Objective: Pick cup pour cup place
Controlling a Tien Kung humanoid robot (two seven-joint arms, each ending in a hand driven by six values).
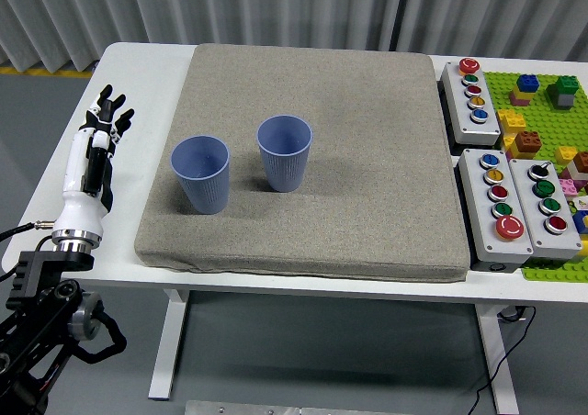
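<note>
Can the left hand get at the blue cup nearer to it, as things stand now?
Probably yes. The left hand is raised and open at the table's left edge, and nothing stands between it and the left blue cup, upright on the grey mat.

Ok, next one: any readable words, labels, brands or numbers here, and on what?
None readable.
Blue cups: no print visible.
Button boxes: coloured buttons only; any lettering too small to tell.
Green brick baseplate: no text.

No readable text or labels anywhere
</note>
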